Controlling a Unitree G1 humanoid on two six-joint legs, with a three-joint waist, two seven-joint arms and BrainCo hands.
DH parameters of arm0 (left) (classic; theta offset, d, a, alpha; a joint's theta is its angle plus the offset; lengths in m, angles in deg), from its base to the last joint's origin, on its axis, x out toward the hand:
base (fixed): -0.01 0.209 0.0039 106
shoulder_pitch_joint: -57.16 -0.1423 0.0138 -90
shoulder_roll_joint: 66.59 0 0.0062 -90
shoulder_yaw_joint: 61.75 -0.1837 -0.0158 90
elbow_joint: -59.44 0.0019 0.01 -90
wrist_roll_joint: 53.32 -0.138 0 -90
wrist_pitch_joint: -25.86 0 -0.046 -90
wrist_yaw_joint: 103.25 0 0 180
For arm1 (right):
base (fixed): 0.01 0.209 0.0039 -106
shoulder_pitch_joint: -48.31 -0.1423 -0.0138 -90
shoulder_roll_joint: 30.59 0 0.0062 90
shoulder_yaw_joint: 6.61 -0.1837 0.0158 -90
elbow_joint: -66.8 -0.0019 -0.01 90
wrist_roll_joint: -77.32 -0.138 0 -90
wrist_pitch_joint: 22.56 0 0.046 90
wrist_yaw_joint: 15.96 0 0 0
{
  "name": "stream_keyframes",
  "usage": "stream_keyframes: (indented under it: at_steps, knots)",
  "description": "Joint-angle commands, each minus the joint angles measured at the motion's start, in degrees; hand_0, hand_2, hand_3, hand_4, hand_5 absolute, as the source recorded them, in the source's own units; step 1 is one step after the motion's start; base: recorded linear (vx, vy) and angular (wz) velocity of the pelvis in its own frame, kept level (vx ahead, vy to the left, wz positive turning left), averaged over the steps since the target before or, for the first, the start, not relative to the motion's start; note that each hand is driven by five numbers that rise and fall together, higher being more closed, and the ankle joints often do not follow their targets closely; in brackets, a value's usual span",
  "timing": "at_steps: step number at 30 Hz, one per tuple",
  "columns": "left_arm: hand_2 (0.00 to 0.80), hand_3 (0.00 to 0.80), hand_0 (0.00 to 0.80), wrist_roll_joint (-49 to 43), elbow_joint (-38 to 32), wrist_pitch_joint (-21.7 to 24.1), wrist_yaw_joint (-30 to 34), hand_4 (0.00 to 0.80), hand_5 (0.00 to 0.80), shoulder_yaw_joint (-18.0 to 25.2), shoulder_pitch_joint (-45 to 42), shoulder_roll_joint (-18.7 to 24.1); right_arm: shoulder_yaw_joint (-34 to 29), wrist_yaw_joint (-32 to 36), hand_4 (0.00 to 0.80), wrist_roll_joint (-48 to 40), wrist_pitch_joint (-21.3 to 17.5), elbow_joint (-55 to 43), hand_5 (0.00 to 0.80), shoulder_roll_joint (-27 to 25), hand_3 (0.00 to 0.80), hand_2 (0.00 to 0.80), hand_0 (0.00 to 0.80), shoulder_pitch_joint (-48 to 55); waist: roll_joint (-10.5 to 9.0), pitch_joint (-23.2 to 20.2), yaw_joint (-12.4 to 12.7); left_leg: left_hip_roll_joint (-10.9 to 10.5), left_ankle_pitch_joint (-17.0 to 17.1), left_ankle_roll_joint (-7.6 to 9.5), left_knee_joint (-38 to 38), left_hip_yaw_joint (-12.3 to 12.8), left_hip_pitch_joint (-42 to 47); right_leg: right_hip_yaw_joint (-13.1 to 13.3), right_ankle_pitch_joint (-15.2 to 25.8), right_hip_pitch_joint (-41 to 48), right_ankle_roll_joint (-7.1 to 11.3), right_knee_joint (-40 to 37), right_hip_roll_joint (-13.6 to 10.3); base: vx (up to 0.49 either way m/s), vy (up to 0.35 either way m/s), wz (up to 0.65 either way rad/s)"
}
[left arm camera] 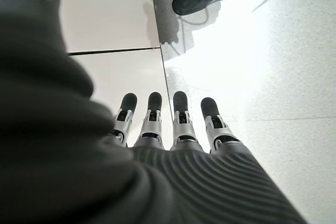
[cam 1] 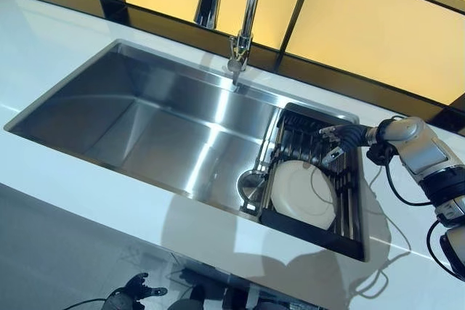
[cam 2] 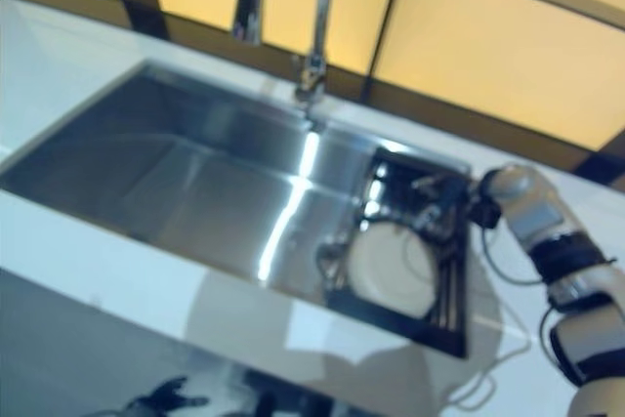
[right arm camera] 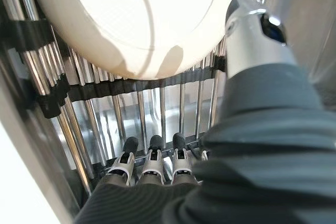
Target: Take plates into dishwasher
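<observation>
Sink (cam 1: 145,121) | rack (cam 1: 312,234) holds plate (cam 1: 305,194) | right hand (cam 1: 336,143) above, empty

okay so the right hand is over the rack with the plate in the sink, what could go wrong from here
The right hand is open above the rack's metal bars, apart from the white plate; its fingers could catch between the bars as it reaches.

The plate lies flat on the bars, so getting fingers under its rim may be hard, and it could slide toward the sink.

The left hand hangs low, giving no support.

A white plate (cam 1: 304,192) is lying on the black rack (cam 1: 311,231), which is sitting across the sink's (cam 1: 123,125) right end.
</observation>
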Motion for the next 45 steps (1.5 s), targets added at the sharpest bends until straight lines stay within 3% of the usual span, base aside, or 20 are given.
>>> stream_keyframes:
  at_steps: [1,19,39,45]
  knots:
    - [0.0,0.0,0.0,-1.8,-1.0,1.0,-0.4,0.0,0.0,-3.0,1.4,1.2,3.9,-0.6,0.0,-1.1,-0.5,2.6,0.0,-0.7,0.0,0.0,0.0,-8.5,1.39,-0.7,2.5,2.6,-6.2,0.05,1.8,6.6,2.2,-2.1,-5.9,-7.2,1.93,9.4,0.2,0.011,-0.013,0.04]
    - [0.0,0.0,0.0,2.2,-3.4,1.7,-1.7,0.0,0.0,-4.3,4.0,1.4,5.2,0.4,0.0,1.0,-1.7,10.1,0.0,-0.5,0.0,0.0,0.0,-11.5,3.31,4.6,3.0,2.6,-5.8,-0.3,3.2,5.5,-2.0,-2.5,-7.4,-12.0,0.67,12.8,-0.2,0.007,-0.008,0.02]
    - [0.0,0.0,0.0,4.7,-4.2,1.3,-2.6,0.0,0.0,-5.2,5.7,0.7,6.1,4.5,0.0,4.9,-1.7,12.6,0.0,-0.4,0.0,0.0,0.0,-12.2,4.39,7.4,2.9,2.7,-5.5,-0.68,3.4,5.9,-4.1,-2.9,-8.4,-14.0,-0.53,13.8,-0.2,0.005,-0.004,0.05]
    - [0.0,0.0,0.0,5.1,-4.8,0.9,-2.6,0.0,0.0,-4.9,6.0,0.8,6.3,9.3,0.0,6.5,-0.6,12.8,0.0,-0.4,0.0,0.0,0.0,-11.2,4.44,7.9,2.9,2.7,-5.4,-0.63,3.4,5.8,-4.7,-2.9,-8.6,-14.2,-0.74,14.0,-0.2,-0.002,0.002,0.02]
